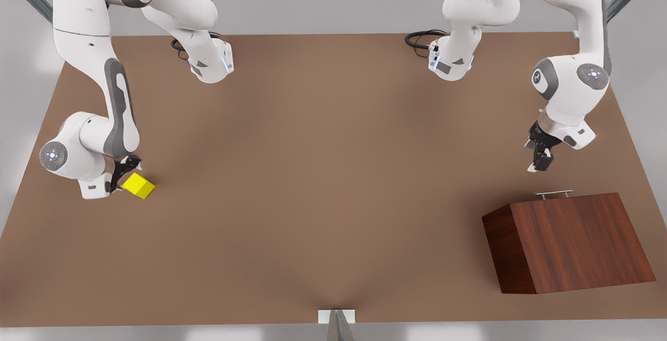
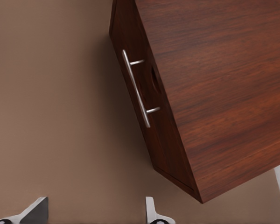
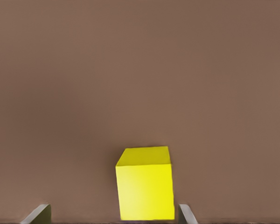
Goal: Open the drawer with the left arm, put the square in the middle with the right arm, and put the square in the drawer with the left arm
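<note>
Fingers first: the right gripper (image 1: 124,174) has its two fingertips (image 3: 37,213) spread wide on either side of the small bright yellow cube (image 1: 138,185), not yet closed on it, and the cube sits on the plain matte brown tabletop (image 1: 323,184) at the front view's left. Over at the front view's right, the left gripper (image 1: 539,156) hangs just short of the small silver bar handle (image 1: 554,193), fingers (image 2: 151,212) apart with nothing between them. The dark reddish-brown wood-grain cabinet (image 1: 568,242) looks shut, so by my read nothing is finished: drawer to pull, cube to carry to the middle, cube to stow. The left wrist view gives the drawer (image 2: 149,100) front flush with the cabinet, a face the front view barely catches; the right wrist view shows the cube framed between the fingers.
</note>
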`<state>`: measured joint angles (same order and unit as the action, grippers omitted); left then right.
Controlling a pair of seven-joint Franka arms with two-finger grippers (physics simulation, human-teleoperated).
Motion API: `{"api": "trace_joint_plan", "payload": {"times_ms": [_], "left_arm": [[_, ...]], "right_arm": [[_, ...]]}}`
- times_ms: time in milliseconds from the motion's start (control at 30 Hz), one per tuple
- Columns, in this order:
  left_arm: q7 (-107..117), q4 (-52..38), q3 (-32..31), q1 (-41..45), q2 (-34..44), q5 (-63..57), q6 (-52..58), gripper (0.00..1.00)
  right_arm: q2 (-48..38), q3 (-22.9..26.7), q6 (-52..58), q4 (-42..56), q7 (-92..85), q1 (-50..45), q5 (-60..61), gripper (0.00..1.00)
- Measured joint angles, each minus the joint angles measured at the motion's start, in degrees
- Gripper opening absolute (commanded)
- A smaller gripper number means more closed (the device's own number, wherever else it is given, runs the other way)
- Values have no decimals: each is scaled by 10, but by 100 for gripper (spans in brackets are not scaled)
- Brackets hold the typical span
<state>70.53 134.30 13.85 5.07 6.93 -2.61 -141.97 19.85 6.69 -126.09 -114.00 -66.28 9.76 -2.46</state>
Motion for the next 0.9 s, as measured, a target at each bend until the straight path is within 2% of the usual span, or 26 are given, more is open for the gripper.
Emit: {"api": "trace_joint_plan", "payload": {"times_ms": [233,500,667,733,800,833,867,900], "left_arm": [[50,12,30,-4,-33,0,-64,100],[47,10,45,-36,-98,-1,-142,100],[46,5,45,-45,-128,-1,-171,100],[46,-6,45,-48,-138,-1,-172,100],[46,-11,45,-47,-147,-1,-180,100],[46,-17,45,-47,-151,-1,-185,100],[46,-22,45,-47,-157,-1,-185,100],[45,-29,45,-47,-163,-1,-185,100]], "right_arm": [[53,6,-66,-15,-31,8,1,100],[55,6,-161,-75,-46,10,2,100],[68,6,-175,-78,-46,10,3,100],[78,6,-176,-78,-46,10,11,88],[77,7,-175,-78,-45,10,12,81],[75,6,-172,-77,-36,9,12,80],[70,6,-169,-78,-36,8,12,73],[69,6,-170,-78,-38,7,12,70]]}}
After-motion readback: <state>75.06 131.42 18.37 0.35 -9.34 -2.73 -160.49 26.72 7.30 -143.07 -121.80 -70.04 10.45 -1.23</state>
